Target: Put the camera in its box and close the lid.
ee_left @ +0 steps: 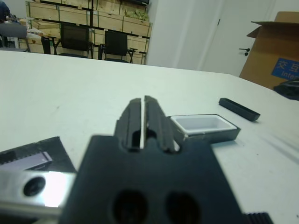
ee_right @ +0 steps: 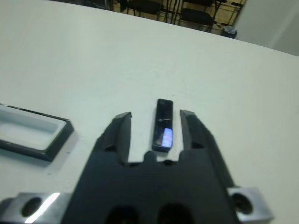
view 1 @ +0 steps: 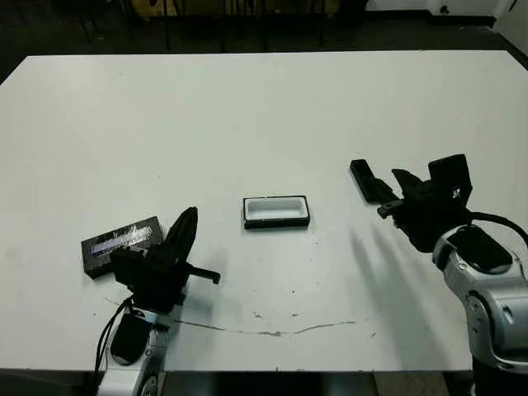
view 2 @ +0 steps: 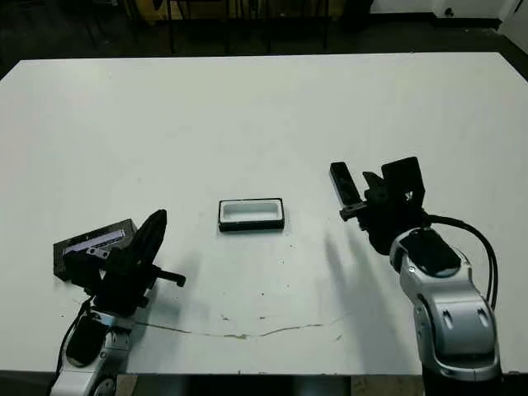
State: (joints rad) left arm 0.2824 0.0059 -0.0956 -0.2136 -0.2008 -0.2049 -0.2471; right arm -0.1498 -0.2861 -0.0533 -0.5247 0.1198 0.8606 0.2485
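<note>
— On the right side of the table, how do we see the right gripper [ee_right: 155, 123]?
— Its two fingers [ee_right: 118, 133] are spread apart, and the camera [ee_right: 163, 125] lies on the table between them. Neither finger touches it. The camera's long axis runs along the fingers, its bluish screen at the end near the gripper's body.
— And from the head?
— The camera [view 1: 365, 179] lies well right of the box [view 1: 276, 211], running away from us and a little leftward.
— The left gripper [ee_left: 144, 116]?
— Its fingers are pressed together, holding nothing. It hovers just beside the lid [view 1: 120, 244], which lies flat at the table's [view 1: 247, 107] left. The box lies open between the two arms, white inside up, long axis left to right.
</note>
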